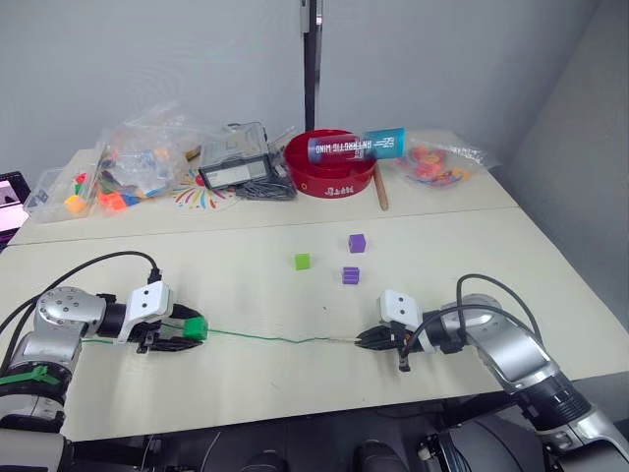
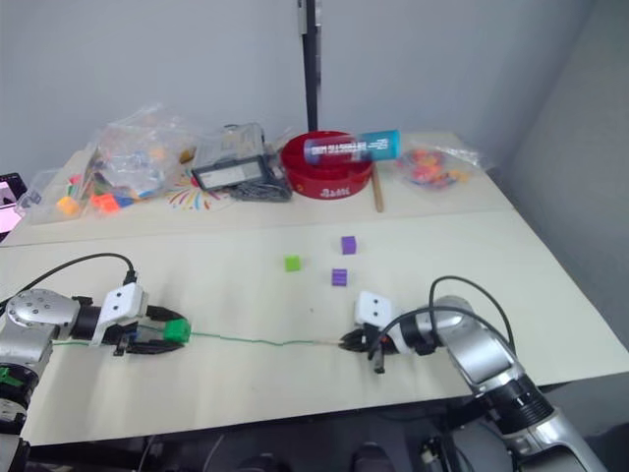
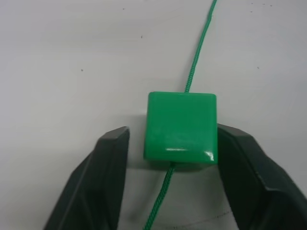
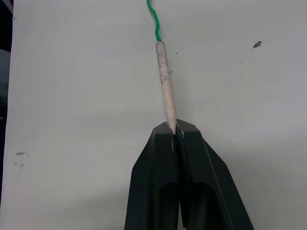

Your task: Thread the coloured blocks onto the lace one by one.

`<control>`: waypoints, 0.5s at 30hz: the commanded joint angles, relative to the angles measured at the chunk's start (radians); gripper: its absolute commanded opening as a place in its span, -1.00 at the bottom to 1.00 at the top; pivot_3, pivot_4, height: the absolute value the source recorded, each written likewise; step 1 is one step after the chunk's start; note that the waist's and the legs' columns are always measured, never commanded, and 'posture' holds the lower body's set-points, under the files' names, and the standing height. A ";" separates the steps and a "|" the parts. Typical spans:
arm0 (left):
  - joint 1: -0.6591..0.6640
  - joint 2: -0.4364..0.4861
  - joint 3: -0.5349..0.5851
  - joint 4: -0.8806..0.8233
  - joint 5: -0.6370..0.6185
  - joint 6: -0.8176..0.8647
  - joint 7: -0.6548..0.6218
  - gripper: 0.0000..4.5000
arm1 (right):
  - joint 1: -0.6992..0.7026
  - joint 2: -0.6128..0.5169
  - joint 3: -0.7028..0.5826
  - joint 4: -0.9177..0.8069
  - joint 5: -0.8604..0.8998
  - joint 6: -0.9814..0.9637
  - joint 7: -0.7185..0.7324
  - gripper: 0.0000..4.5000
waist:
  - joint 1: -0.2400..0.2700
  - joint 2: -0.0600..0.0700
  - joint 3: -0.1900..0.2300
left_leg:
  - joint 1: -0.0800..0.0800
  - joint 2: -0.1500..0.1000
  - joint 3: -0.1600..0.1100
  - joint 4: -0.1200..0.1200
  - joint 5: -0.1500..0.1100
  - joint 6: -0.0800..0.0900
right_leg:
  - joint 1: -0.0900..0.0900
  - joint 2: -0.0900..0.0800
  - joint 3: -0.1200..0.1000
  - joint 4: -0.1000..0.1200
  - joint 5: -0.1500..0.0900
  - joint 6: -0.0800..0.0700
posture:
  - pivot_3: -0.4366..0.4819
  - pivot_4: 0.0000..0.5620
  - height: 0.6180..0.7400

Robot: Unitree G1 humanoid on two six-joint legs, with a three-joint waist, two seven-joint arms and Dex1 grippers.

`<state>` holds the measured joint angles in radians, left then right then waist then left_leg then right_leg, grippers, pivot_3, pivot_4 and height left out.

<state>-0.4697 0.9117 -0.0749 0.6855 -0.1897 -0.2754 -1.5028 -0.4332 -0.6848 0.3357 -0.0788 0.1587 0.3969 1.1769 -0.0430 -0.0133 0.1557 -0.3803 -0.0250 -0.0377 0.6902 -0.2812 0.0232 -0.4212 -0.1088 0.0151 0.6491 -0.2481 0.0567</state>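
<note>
We hold the thin green cord lace [image 1: 275, 339] stretched, one block already on it.
Our right gripper [image 4: 175, 132] pinches its pale stiff tip so it stays aimed; our left gripper [image 3: 170, 153], jaws apart, brackets the threaded dark green plastic cube [image 3: 181, 127], steadying it.

Each arm has silver-grey metal segments, a white wrist block, and looping black cables. Left pincer [image 1: 175, 341] and right pincer [image 1: 366, 338] have black fingers.
</note>
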 commanded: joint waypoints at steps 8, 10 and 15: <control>-0.003 0.060 0.042 -0.302 -0.078 0.285 -0.083 0.68 | -0.014 0.005 0.000 -0.003 -0.010 -0.005 -0.002 -1.00 | 0.003 -0.002 0.001 | -0.006 0.000 -0.001 0.003 0.000 0.001 | -0.002 0.000 -0.001 0.001 0.000 0.000 | -0.05 -0.47 1.00; -0.004 0.066 0.045 -0.378 -0.102 0.353 -0.082 0.68 | -0.014 0.007 0.001 -0.003 -0.009 -0.003 -0.003 -1.00 | 0.003 -0.002 0.001 | -0.007 0.000 -0.001 0.003 -0.001 0.001 | -0.002 0.000 -0.001 0.000 0.000 0.000 | -0.05 -0.47 1.00; 0.002 0.020 0.023 -0.582 -0.166 0.516 -0.039 0.68 | -0.015 0.010 0.002 -0.004 -0.010 0.000 -0.004 -1.00 | 0.006 -0.002 0.001 | -0.007 0.000 -0.001 0.003 -0.001 0.001 | -0.001 0.000 0.000 0.000 0.000 0.000 | -0.05 -0.47 1.00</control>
<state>-0.4654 0.9450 -0.0484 0.1730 -0.3230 0.1989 -1.5609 -0.4449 -0.6795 0.3374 -0.0759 0.1540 0.3975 1.1762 -0.0373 -0.0154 0.1569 -0.3872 -0.0253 -0.0391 0.6935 -0.2822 0.0247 -0.4222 -0.1088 0.0146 0.6494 -0.2480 0.0567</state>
